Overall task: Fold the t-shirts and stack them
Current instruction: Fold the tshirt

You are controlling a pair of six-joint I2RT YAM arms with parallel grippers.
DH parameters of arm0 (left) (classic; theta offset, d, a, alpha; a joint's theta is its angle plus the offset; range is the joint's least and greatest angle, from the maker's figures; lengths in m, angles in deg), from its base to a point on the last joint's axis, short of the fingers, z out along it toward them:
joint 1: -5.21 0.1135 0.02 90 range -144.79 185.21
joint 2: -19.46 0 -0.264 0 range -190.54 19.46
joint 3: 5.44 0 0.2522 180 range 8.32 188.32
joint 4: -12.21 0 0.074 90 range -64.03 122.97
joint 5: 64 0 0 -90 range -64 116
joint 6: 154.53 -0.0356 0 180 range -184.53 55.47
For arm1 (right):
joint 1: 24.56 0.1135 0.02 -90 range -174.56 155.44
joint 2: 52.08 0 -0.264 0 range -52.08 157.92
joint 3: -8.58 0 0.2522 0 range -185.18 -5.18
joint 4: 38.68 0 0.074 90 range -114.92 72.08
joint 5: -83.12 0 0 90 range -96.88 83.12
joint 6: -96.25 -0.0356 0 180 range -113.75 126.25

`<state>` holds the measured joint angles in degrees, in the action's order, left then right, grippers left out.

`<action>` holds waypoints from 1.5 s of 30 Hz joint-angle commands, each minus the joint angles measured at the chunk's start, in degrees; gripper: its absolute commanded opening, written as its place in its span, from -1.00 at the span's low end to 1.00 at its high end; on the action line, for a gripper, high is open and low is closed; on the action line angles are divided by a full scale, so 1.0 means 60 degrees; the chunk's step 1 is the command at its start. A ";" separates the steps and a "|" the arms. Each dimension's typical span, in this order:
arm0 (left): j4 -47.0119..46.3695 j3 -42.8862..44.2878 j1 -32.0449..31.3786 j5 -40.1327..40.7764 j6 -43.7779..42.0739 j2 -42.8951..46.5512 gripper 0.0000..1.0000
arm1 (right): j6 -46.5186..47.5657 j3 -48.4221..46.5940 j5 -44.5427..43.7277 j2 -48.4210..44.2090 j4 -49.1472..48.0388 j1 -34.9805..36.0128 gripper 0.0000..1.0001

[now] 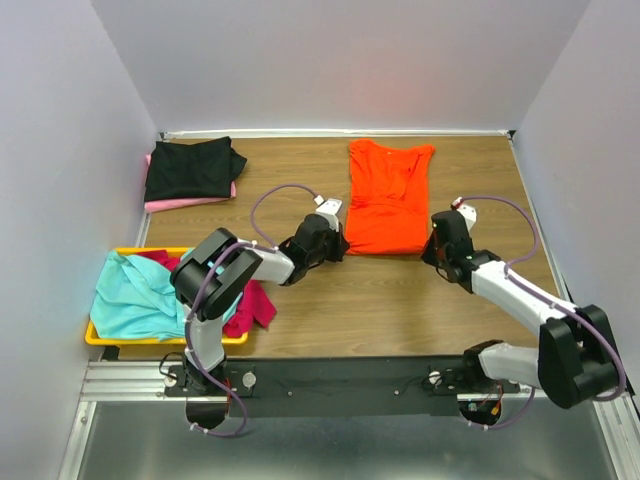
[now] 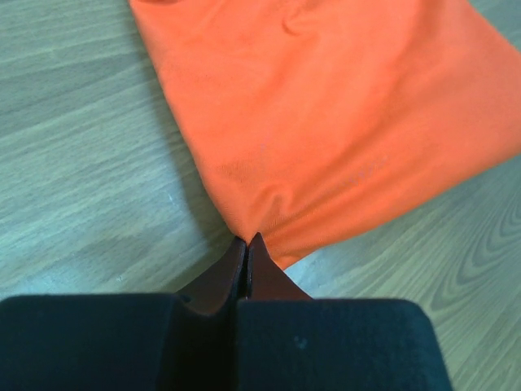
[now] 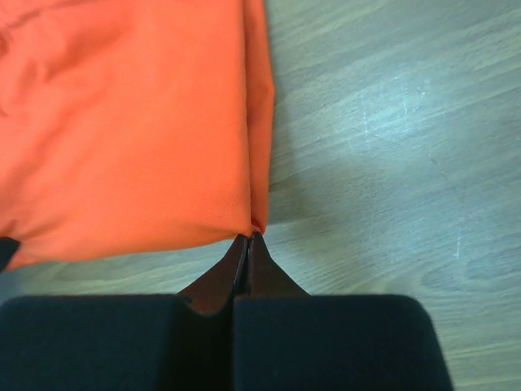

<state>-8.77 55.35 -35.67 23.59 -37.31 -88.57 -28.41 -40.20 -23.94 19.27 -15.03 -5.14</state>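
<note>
The orange t-shirt (image 1: pixel 388 200) is laid flat on the wooden table (image 1: pixel 480 180) as a long strip. Its long axis runs away from the arm bases, with the collar at the far end and the hem at the near end. The left gripper (image 2: pixel 247 242) is set at its near-left corner and the right gripper (image 3: pixel 248 238) at its near-right corner, so each arm is nearest its own corner and the cloth stretches away ahead of the fingers. Both pairs of fingers are clenched tip to tip, and a pinch of hem corner appears to be caught in each; puckers are drawn toward the left tips. The cloth is bright, plain and mostly smooth, with a doubled edge along its right side. Carrying the hem toward the collar is judged the likely next fold. Far left of it a black t-shirt (image 1: pixel 190 167) is stacked on a pale pink t-shirt (image 1: pixel 185 203).
</note>
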 commanded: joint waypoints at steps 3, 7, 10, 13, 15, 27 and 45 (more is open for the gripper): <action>0.0385 -0.0410 -0.0071 -0.0198 -0.0392 0.0602 -1.00 | 0.0136 0.0257 -0.0350 -0.0934 0.0973 0.0015 -0.99; 0.0559 -0.0616 -0.0436 0.0107 -0.0757 0.0967 -1.00 | 0.0093 0.0373 -0.0160 -0.1476 0.1266 0.0001 -0.99; 0.0882 -0.0572 -0.0832 0.0270 -0.0860 0.1114 -1.00 | 0.0063 0.0374 0.0016 -0.2074 0.1558 0.0015 -0.99; 0.1029 -0.0674 -0.1226 0.0300 -0.0657 0.1363 -1.00 | 0.0063 0.0301 0.0104 -0.2632 0.1837 0.0015 -0.99; 0.1073 -0.0777 -0.1403 0.0285 -0.0524 0.1729 -1.00 | 0.0077 0.0169 0.0031 -0.3232 0.2188 0.0001 -0.99; 0.1863 -0.1436 -0.2823 0.1163 0.0501 0.4307 -1.00 | 0.0107 -0.0578 0.0016 -0.4669 0.3024 0.0015 -0.99; 0.2656 -0.1846 -0.4260 0.2145 0.1542 0.6126 -1.00 | 0.0370 -0.1984 -0.0627 -0.4966 0.3830 0.0015 -0.99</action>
<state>5.78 45.32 -60.81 33.47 -29.42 -51.96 -27.55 -49.65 -24.05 -12.16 7.02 -5.12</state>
